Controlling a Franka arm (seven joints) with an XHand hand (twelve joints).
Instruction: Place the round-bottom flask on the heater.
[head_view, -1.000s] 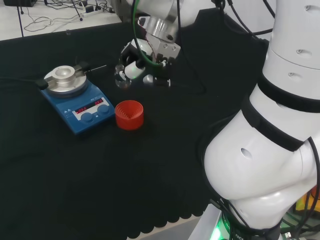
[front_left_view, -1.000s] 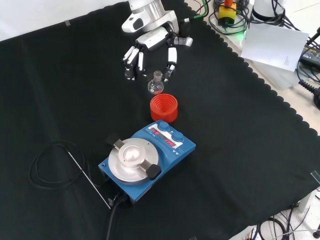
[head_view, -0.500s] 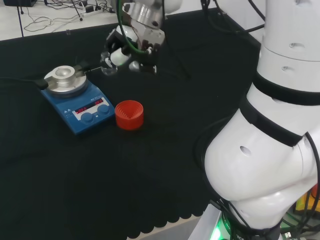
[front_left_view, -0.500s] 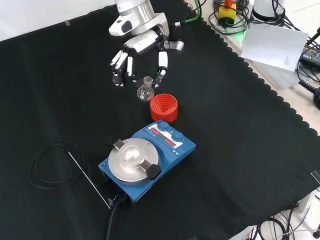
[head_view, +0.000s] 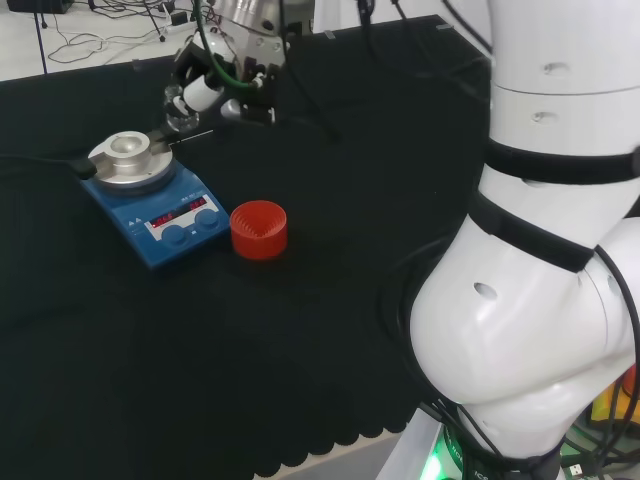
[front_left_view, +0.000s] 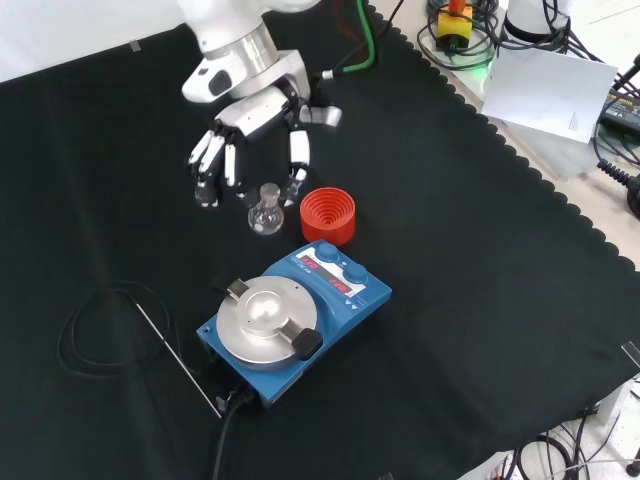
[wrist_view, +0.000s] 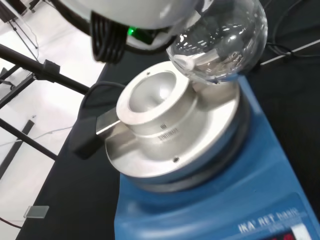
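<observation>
My hand (front_left_view: 250, 140) is shut on a small clear round-bottom flask (front_left_view: 265, 213), pinching its neck so the bulb hangs below the fingers. In the head view the hand (head_view: 222, 80) holds the flask (head_view: 179, 107) in the air just beyond and right of the heater's metal block. The heater (front_left_view: 290, 318) is a blue box with a round silver top plate and a hollowed block (head_view: 128, 150). In the wrist view the flask's bulb (wrist_view: 227, 42) hovers beside the block's hollow (wrist_view: 159, 97), above the plate and apart from it.
A red ribbed ring stand (front_left_view: 327, 214) sits on the cloth next to the heater's front panel (head_view: 258, 229). A thin metal rod (front_left_view: 178, 356) and a coiled black cable (front_left_view: 95, 325) lie left of the heater in the front view. The cloth's scalloped edge (front_left_view: 560, 205) runs along the right.
The hand has carried the flask away from the spot behind the red ring, leftward in the head view and down-left in the front view, up to the heater.
</observation>
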